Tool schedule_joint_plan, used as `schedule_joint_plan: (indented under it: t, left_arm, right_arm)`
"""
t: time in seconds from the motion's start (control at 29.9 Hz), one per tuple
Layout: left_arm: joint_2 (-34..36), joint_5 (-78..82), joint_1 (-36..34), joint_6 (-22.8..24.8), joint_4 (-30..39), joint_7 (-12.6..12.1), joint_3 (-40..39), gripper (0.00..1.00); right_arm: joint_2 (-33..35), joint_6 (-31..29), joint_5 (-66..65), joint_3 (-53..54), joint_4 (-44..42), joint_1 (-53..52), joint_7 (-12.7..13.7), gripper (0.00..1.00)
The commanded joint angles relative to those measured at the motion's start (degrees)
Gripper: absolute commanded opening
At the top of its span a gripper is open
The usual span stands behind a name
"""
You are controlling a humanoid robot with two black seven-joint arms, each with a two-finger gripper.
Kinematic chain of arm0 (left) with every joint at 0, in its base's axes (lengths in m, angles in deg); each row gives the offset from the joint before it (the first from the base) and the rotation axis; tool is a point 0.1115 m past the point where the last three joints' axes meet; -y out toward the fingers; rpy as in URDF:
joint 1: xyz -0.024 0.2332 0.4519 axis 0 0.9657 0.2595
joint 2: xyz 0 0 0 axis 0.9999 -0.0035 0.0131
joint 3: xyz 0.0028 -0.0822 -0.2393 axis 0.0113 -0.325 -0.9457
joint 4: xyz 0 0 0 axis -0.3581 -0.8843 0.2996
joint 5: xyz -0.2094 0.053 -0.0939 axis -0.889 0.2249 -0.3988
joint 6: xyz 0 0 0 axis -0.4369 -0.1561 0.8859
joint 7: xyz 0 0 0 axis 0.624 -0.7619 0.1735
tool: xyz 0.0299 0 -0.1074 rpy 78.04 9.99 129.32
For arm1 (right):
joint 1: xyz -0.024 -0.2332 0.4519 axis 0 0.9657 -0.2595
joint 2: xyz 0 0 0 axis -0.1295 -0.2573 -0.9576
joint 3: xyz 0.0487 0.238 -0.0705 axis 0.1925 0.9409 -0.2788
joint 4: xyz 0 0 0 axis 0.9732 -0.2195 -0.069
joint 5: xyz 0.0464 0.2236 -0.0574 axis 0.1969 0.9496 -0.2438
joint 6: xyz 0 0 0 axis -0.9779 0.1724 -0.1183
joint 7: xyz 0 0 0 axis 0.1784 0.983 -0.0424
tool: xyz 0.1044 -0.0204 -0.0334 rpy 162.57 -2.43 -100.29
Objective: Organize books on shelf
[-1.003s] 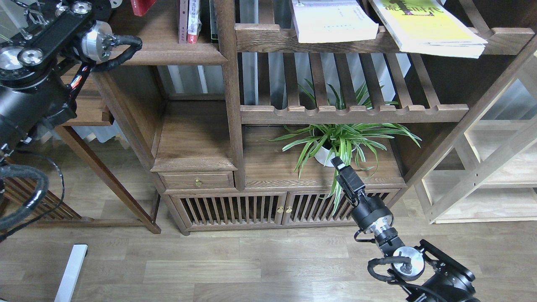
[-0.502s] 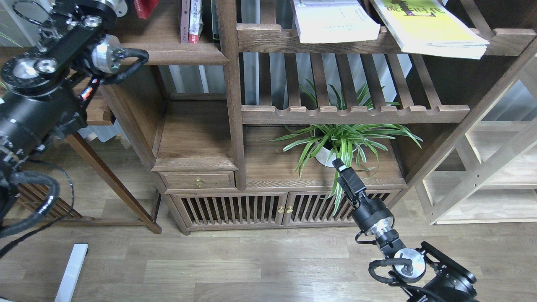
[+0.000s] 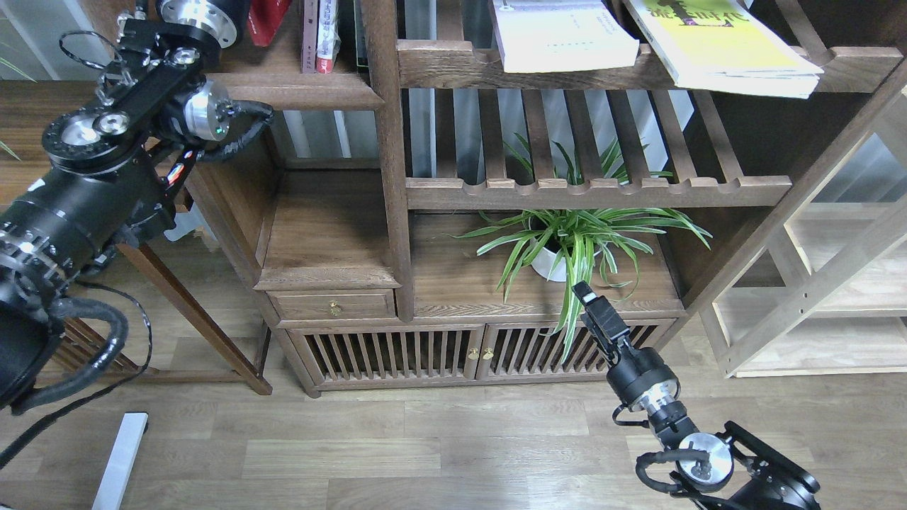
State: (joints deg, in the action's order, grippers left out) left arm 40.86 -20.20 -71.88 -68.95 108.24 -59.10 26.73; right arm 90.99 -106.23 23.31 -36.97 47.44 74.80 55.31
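Dark red book [image 3: 268, 18] at top left, held by the left gripper, mostly cut by the frame top and partly behind the left arm's silver wrist. Upright spines [image 3: 319, 35] just beside it; bare board between them and the red book. White book [image 3: 563, 35] and yellow-green book [image 3: 723, 46] lie flat on the slatted rack [image 3: 524, 67] to the right, both overhanging its front edge, tops cropped. Left gripper is out of frame above. Right gripper [image 3: 587, 296] low, in front of the cabinet, touching plant [image 3: 574, 241] leaves; fingers look closed together, holding nothing, but small and dark. Open floor [image 3: 425, 446] below.
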Motion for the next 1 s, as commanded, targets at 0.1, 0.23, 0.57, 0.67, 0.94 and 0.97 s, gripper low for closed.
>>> schedule_joint_plan:
  t: [0.1, 0.23, 0.57, 0.67, 0.94, 0.97]
  left_arm:
    - [-0.5, -0.1, 0.6, 0.0, -0.1, 0.0, 0.3, 0.0]
    - [-0.9, -0.2, 1.6, 0.0, 0.0, 0.4, 0.9, 0.0]
    - [-1.1, -0.1, 1.7, 0.0, -0.1, 0.8, 1.0, 0.0]
    - [-1.0, -0.1, 1.7, 0.0, -0.2, 0.8, 1.0, 0.01]
    - [-0.6, -0.2, 1.6, 0.0, -0.5, 0.9, 0.9, 0.03]
    - [-0.6, -0.2, 1.7, 0.0, -0.5, 1.1, 0.9, 0.03]
  right_arm:
    - [0.6, 0.0, 0.1, 0.1, 0.1, 0.0, -0.1, 0.99]
    - [0.6, 0.0, 0.0, 0.1, 0.1, 0.0, -0.1, 0.99]
    - [0.9, 0.0, 0.0, 0.1, 0.1, 0.0, -0.1, 0.99]
    - [0.9, 0.0, 0.0, 0.1, 0.1, 0.0, -0.1, 0.99]
    - [1.5, 0.0, 0.1, 0.1, 0.1, 0.6, -0.1, 0.99]
    - [1.6, 0.0, 0.1, 0.1, 0.1, 0.8, -0.1, 0.99]
